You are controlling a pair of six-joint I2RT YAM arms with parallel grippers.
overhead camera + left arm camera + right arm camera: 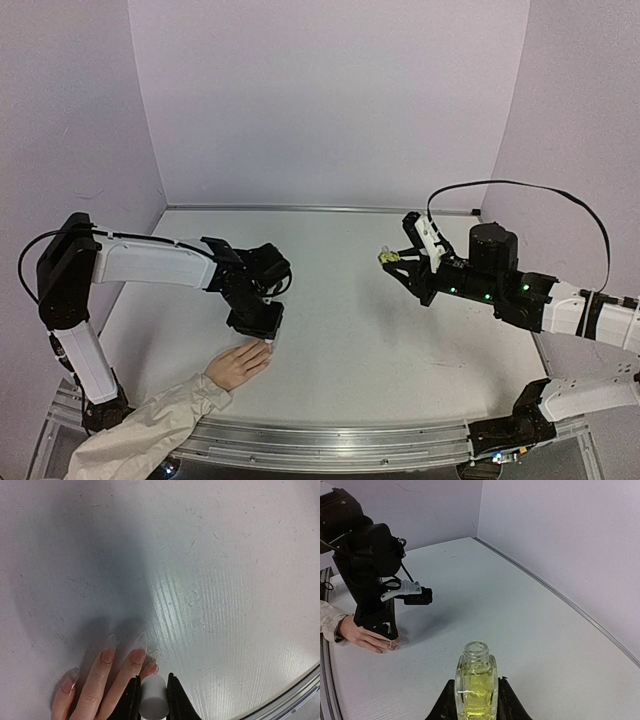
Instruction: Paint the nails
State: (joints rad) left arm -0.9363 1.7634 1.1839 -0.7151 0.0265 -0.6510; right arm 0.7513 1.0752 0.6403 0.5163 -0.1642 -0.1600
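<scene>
A pale peach hand (pixel 238 366) with a beige sleeve (pixel 150 425) lies flat at the near left of the table. Its nails (pixel 139 643) are long and clear with pinkish beds. My left gripper (pixel 257 322) points down over the fingertips, shut on a white cap (pixel 153 700) that hangs just above the outer finger's nail (pixel 151 669). Any brush under the cap is hidden. My right gripper (pixel 400 262) is shut on an uncapped yellow-green bottle (pixel 476 687), held upright above the table's middle right. The hand also shows in the right wrist view (pixel 367 637).
The white table (pixel 360 330) is closed in by lilac walls at the back and both sides. A metal rail (pixel 330 445) runs along the near edge. The left arm (pixel 370 570) stands over the hand. A black cable (pixel 520 185) loops above the right arm.
</scene>
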